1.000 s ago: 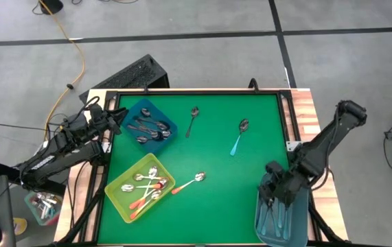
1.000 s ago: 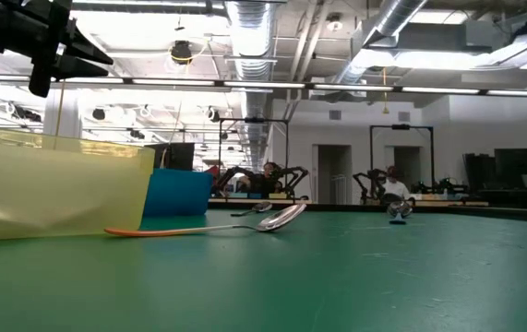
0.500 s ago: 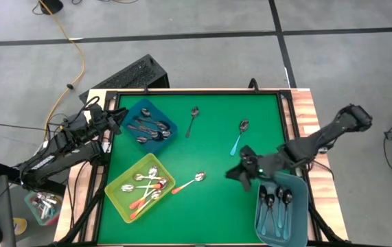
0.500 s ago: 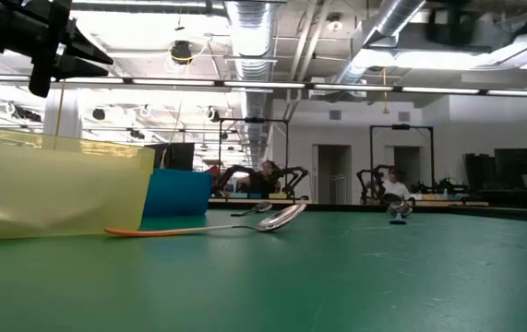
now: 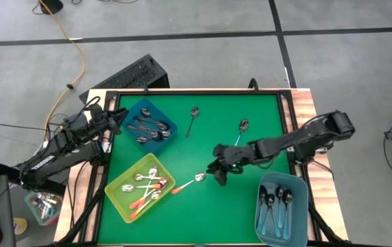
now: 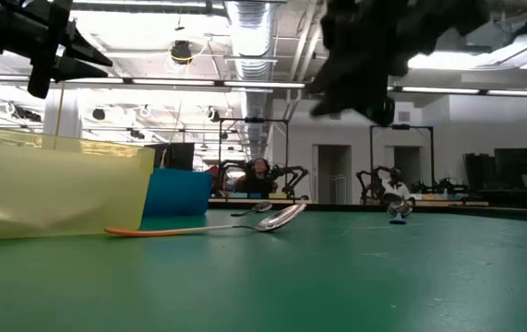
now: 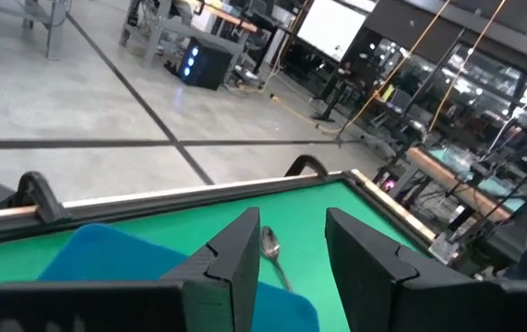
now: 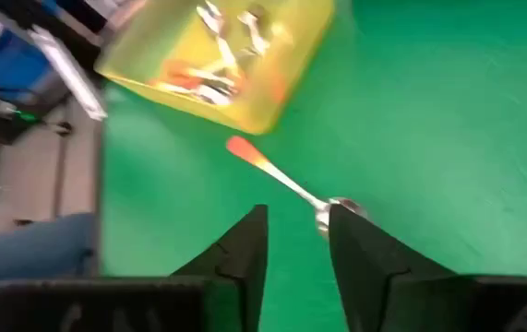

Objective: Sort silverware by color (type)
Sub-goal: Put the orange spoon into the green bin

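1. while our left gripper (image 5: pixel 118 118) waits with its fingers parted and empty over the blue bin (image 5: pixel 167 130) at the table's far left corner, our right gripper (image 5: pixel 218 169) hangs over the middle of the green mat (image 5: pixel 250 103), so the right arm is plainly the nearer one.
2. its fingers (image 8: pixel 245 244) stand apart with nothing between them.
3. the orange-handled spoon (image 5: pixel 188 182) lies flat on the mat just beside the right gripper, on the side toward the yellow bin (image 5: pixel 117 201); the two look apart, not touching.
4. its long axis runs on a slant: the bowl end (image 8: pixel 335 210) points toward our right gripper, the orange handle (image 8: pixel 247 153) toward the yellow bin, stopping close to its wall.
5. we judge the coming grasp turns on closing across that slanted shaft near the bowl.
6. farther off, a teal-handled spoon (image 5: pixel 239 136) and a dark grey spoon (image 5: pixel 193 121) lie loose on the mat.
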Controlling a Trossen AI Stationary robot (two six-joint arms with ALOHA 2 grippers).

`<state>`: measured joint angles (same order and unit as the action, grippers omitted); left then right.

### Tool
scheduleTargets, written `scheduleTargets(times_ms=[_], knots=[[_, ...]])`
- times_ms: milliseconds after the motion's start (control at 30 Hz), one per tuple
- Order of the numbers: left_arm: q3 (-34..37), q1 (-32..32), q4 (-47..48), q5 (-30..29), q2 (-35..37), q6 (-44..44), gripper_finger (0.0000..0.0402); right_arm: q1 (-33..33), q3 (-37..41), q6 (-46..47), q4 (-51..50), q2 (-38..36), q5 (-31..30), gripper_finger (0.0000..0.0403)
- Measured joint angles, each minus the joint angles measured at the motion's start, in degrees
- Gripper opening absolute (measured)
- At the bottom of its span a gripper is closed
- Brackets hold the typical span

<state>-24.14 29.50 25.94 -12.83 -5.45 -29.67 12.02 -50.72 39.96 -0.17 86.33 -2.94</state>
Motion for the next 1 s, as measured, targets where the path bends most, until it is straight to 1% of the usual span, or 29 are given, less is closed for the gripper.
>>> scheduleTargets(times_ms=[233, 333, 433, 633, 1000], knots=[[0.0, -0.01, 0.99, 0.0, 0.0, 0.12, 0.011, -2.42, -0.14, 0.78, -0.62, 7.58, 0.02, 0.0207], [0.0, -0.02, 1.03, -0.01, 0.0, 0.11, 0.011, -3.24, -0.94, 3.22, -0.92, 10.11, 0.03, 0.0226], [0.0, -0.02, 1.21, -0.01, 0.0, 0.1, 0.011, -3.56, -2.42, 3.59, -0.7, 12.45, 0.06, 0.0229], [0.0, -0.02, 1.23, 0.0, 0.0, 0.0, 0.011, -3.44, -5.34, 3.62, -1.16, 15.56, 0.29, 0.0224], [0.0, -0.02, 1.57, -0.01, 0.0, -0.07, 0.011, -1.44, -6.0, 7.21, -3.15, 19.18, 0.22, 0.0223]])
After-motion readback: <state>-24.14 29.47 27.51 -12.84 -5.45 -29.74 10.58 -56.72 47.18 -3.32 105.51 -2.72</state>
